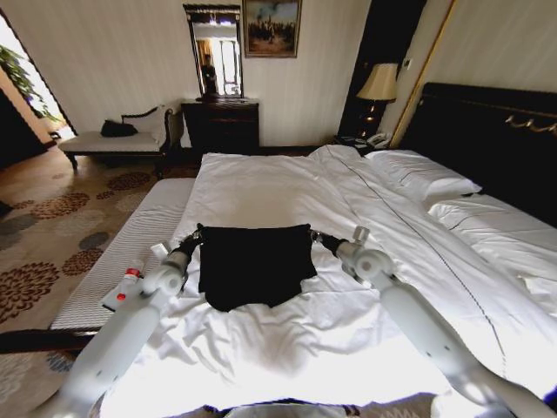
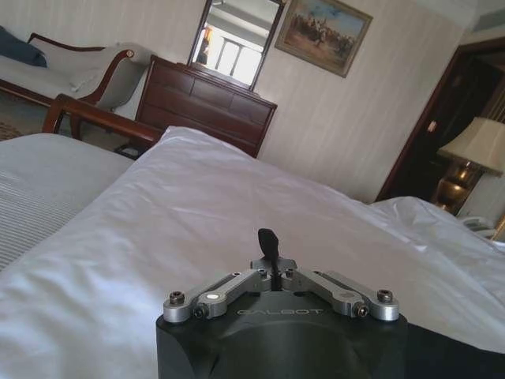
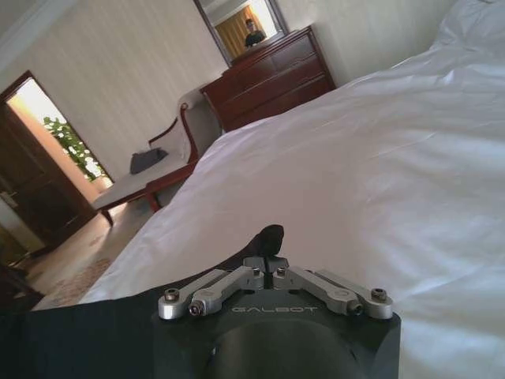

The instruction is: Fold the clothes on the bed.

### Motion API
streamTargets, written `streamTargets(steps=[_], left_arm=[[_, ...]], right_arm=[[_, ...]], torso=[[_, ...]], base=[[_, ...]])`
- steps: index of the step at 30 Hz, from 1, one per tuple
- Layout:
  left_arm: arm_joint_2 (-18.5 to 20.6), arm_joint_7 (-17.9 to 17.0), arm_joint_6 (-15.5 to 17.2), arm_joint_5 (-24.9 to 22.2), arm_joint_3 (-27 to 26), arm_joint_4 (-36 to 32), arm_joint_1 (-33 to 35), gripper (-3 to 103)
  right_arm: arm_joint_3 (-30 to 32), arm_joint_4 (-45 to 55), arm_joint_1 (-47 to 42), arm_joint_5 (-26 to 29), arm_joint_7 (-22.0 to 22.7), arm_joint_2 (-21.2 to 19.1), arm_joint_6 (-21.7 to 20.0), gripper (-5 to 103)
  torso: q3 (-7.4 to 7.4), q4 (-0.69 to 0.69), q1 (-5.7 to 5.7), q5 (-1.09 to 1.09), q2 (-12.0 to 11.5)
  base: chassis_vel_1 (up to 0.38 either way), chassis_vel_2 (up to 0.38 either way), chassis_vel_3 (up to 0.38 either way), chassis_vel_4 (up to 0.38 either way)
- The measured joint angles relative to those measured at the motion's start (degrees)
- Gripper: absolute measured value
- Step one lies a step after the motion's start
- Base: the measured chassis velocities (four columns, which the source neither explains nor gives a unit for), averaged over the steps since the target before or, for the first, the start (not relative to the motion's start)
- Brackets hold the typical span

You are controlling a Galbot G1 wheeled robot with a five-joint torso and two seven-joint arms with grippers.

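Note:
The clothes, a black T-shirt, hang in a squarish shape between my grippers, above the white duvet of the bed. My left gripper is at the shirt's upper left corner and my right gripper at its upper right corner. The shirt's upper edge runs straight between them. In the left wrist view the left gripper is shut, with black cloth beside it. In the right wrist view the right gripper is shut, and black cloth rises up to its tip.
White pillows and a dark headboard are on the right. A striped bench runs along the bed's left side. Beyond the bed stand a dark dresser, a chaise with a dark bundle, and a lamp.

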Motion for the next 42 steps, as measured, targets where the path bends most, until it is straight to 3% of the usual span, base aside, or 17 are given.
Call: streamTargets(steps=[12, 18, 34, 42], left_arm=[[-8.7, 1.6, -1.6, 4.1, 7.6, 20.3, -15.5, 0], [-12.2, 2.5, -2.1, 5.5, 8.4, 27.6, -20.6, 0], [-12.4, 2.8, -3.4, 7.0, 9.4, 25.7, -18.2, 0], [-10.4, 4.0, -4.7, 6.7, 7.5, 19.0, -9.7, 0]], right_arm=[[-4.3, -15.7, 8.4, -3.4, -3.2, 3.4, 4.1, 0], [-6.0, -23.0, 11.9, -5.4, -4.0, 6.3, 6.2, 0], [-6.0, -22.6, 9.2, -9.6, -5.3, 6.5, 9.5, 0], [-3.0, -15.5, 1.6, -14.6, -6.4, 6.1, 12.1, 0]], torso=[[-0.01, -0.03, 0.0, 0.01, 0.0], [-0.02, 0.0, -0.02, -0.01, 0.0], [-0.02, -0.02, -0.02, 0.0, 0.0], [-0.03, 0.0, -0.04, -0.01, 0.0]], base=[[0.0, 0.0, 0.0, 0.0], [0.0, 0.0, 0.0, 0.0], [0.0, 0.0, 0.0, 0.0], [0.0, 0.0, 0.0, 0.0]])
